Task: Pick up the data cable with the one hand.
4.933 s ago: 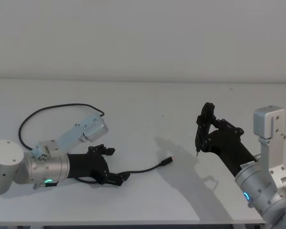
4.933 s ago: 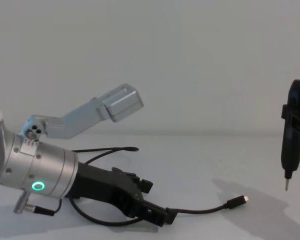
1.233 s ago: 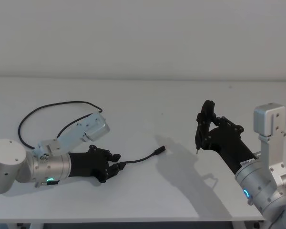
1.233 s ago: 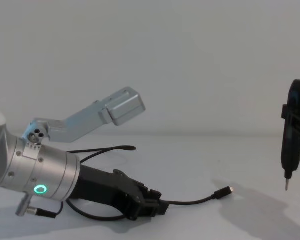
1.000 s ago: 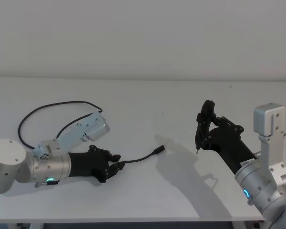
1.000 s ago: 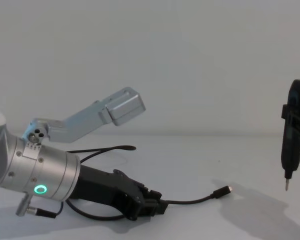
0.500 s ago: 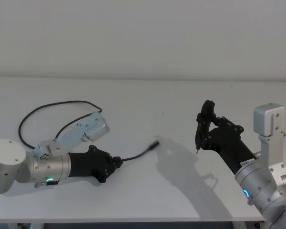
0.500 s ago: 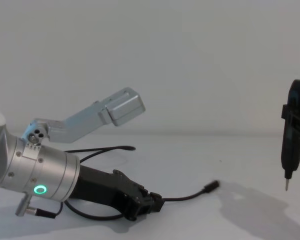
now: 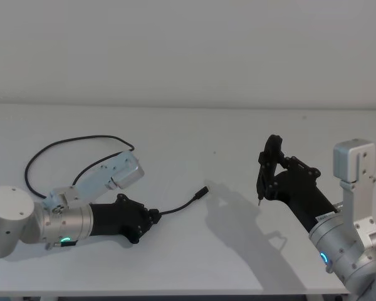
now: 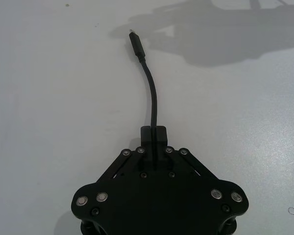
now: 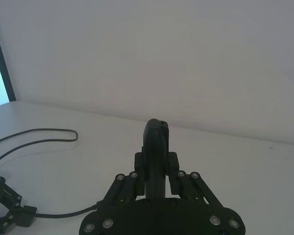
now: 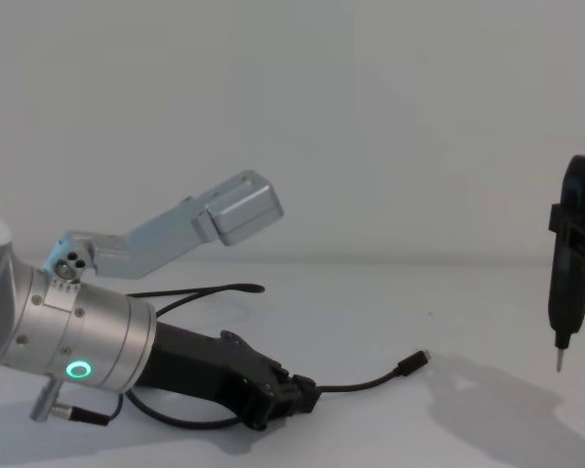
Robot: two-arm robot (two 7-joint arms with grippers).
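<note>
Low over the worktop (image 9: 238,138), the left jaws pinch the cable (image 9: 178,205) near one plug (image 9: 202,190), a hold likely to steady that short end ahead of them (the slack loops behind), while the right jaws, well apart, clamp a thin-tipped tool (image 9: 265,169).

Table (image 9: 194,263) is smooth matt white. Data cable (image 10: 152,95) has a matt, rubbery-looking black jacket. Left gripper (image 10: 153,132) looks like matt black plastic with shiny metal screws, and its arm (image 12: 78,327) is satin silver metal. Black tool (image 12: 573,253) has a bare metal tip.

Bright even light, soft-edged grey shadows on white table (image 9: 194,125), darkest twd right, bg wall (image 9: 188,50) dimmer.
</note>
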